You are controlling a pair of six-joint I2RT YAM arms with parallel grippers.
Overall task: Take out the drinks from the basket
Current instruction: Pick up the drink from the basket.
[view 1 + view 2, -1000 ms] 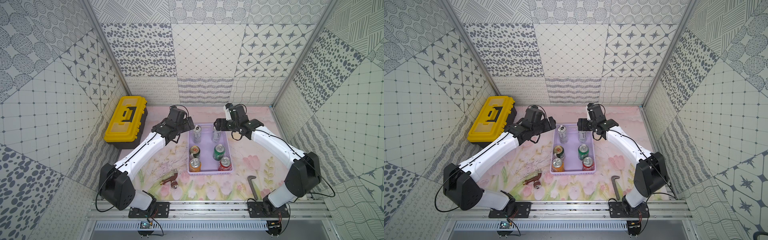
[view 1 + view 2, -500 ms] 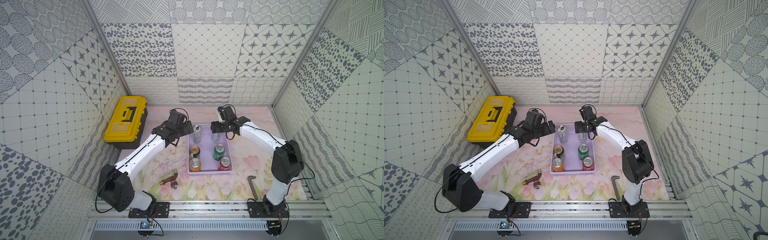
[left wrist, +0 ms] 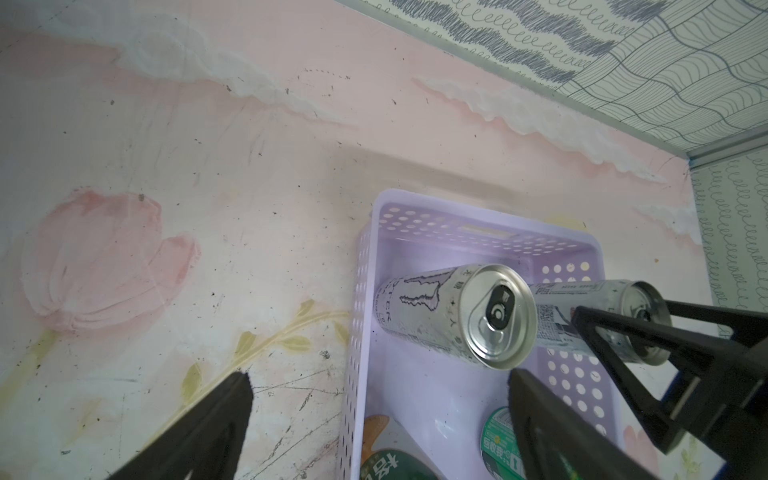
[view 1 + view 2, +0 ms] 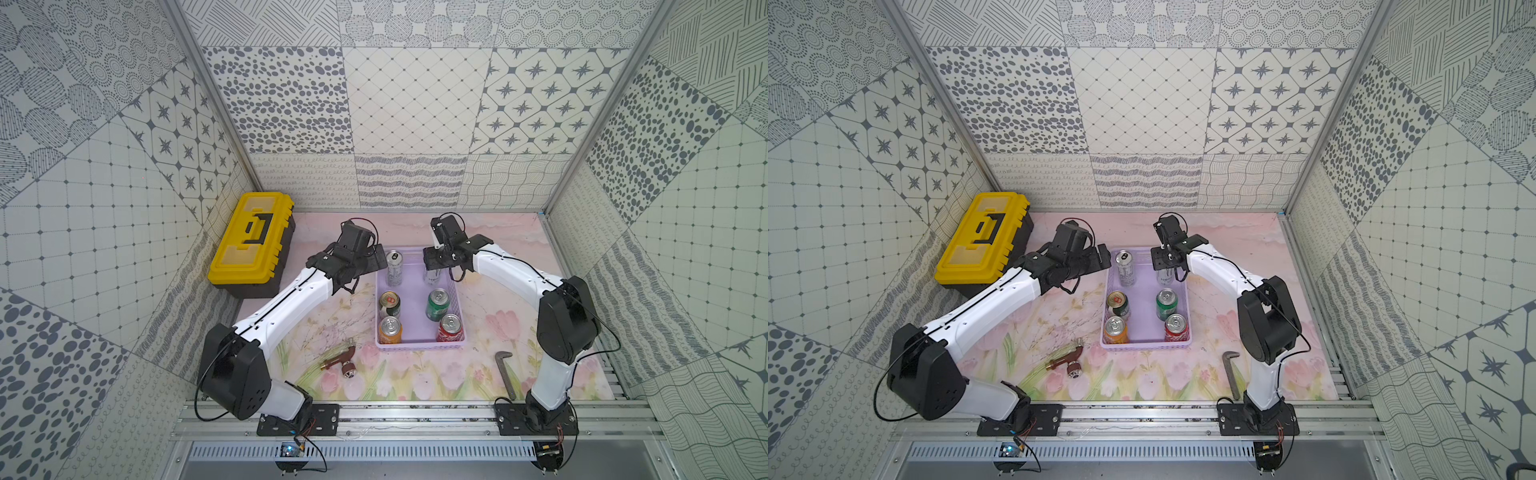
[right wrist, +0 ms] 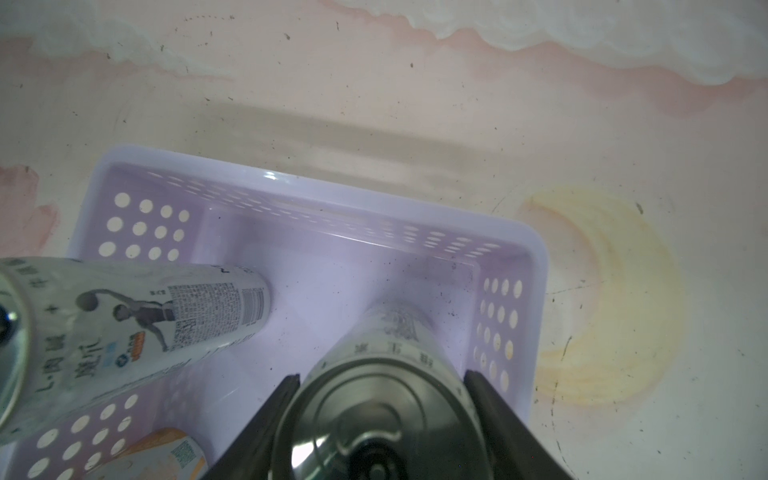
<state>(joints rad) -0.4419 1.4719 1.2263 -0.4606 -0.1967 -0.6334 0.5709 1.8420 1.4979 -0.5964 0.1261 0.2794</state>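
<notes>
Straddling slim can (image 5: pixel 386 332) in basket (image 5: pixel 316 183) with right tool (image 5: pixel 381 377), grip indiscernible, perhaps touching; holding left tool (image 3: pixel 379 376) agape nearby.

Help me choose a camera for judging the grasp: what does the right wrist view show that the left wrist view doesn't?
Right wrist only: the top of one tall white can centred between the fingers of the right tool, contact unclear. Left wrist only: the open left tool, the green can, the pull tab of the other tall can. Shared: both tall cans, the right tool, the lavender basket.
</notes>
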